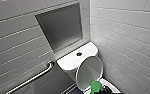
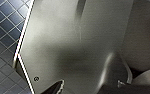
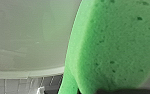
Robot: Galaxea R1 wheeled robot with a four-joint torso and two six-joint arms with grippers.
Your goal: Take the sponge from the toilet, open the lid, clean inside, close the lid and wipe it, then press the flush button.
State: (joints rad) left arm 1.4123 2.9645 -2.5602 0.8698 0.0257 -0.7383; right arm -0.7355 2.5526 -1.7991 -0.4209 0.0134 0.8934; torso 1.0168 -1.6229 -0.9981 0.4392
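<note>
One white toilet [image 1: 73,61] stands in a corner of tiled walls. Its lid [image 1: 89,71] is up in front of the tank and shows its grey underside. The bowl [image 1: 111,86] below is open. Just a bit of its white rim shows, so I cannot tell what is inside.

The sponge [image 1: 96,86] is bright green. It hangs just over the open bowl, right in front of the low edge of the lid. It stands on end, with its long side running up and down and its top pointing up at the lid.

The right pincer [image 1: 104,89] is the dark part at the low end of the sponge, and it pinches the sponge from below.

The left pincer [image 2: 87,88] is near a grey metal panel [image 2: 66,45] and a dark blue tiled floor [image 2: 3,30]. It is spread.

A round flush button [image 1: 79,54] sits on the tank top.
</note>
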